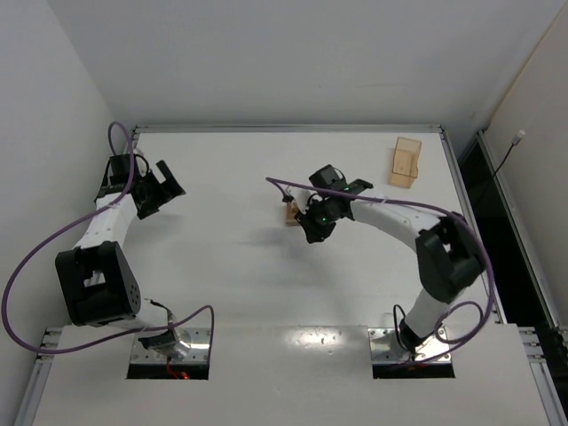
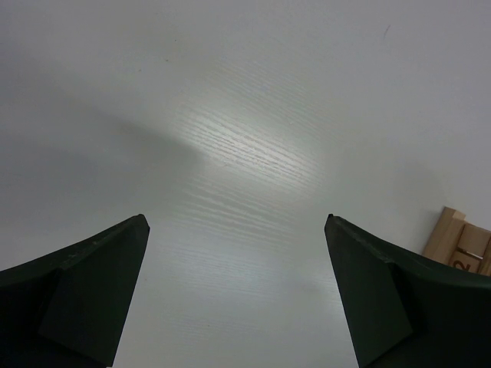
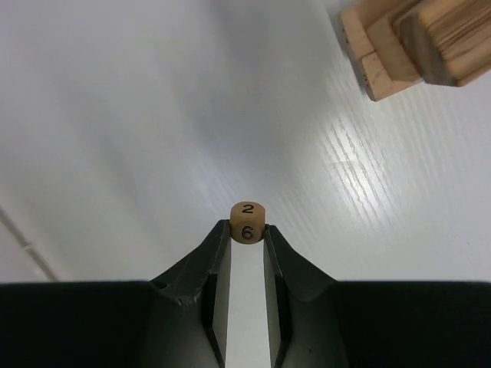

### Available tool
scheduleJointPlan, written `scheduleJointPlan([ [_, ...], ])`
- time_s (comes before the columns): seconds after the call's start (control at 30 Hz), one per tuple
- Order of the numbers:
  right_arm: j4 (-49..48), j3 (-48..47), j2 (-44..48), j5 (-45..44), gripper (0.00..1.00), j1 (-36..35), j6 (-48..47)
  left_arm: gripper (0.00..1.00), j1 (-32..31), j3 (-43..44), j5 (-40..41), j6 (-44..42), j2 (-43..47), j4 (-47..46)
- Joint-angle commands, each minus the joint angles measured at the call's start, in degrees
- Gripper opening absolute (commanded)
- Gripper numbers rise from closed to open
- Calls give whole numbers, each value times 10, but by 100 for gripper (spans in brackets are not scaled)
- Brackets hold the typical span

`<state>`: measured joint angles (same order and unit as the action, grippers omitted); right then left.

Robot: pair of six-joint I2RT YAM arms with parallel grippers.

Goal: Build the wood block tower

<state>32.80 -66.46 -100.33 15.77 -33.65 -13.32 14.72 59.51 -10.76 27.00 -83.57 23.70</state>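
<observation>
Wood block tower (image 1: 290,214) stands near the middle of the table (image 1: 231,293), just beside the right arm's wrist. Left gripper (image 2: 236,222) is spread wide, empty, well off to the left. Right gripper (image 3: 247,234) is pinched on a tiny numbered cube (image 3: 247,219) showing 2 and 6. Tower lies ahead of those fingers, upper right in the wrist view, apart. Right arm is far nearer; cube probably goes onto the stack.

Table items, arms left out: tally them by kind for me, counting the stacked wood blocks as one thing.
Wood block stack: 1
Small numbered cube, pinched in the right gripper: 1
Amber box: 1
Total: 3
</observation>
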Motion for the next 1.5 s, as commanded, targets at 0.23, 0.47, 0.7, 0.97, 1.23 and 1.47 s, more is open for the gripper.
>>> scheduleJointPlan([
  [0.23, 182, -213, 53, 31, 0, -45, 57, 99, 3, 1, 1, -5, 37, -9],
  [0.47, 184, -336, -77, -53, 0, -27, 144, 99, 3, 19, 7, 0, 32, -3],
  [0.7, 196, -416, -155, -100, 0, -16, 132, 99, 3, 19, 7, -6, 26, 2],
  [0.97, 190, -448, -185, -146, 0, 1, 126, 99, 3, 25, 2, -6, 16, -3],
  [1.23, 190, -448, -202, -125, 0, 6, 132, 99, 3, 19, 2, -6, 16, -3],
  [1.47, 190, -453, -213, -112, 0, 11, 132, 99, 3, 19, 2, -6, 10, -9],
])
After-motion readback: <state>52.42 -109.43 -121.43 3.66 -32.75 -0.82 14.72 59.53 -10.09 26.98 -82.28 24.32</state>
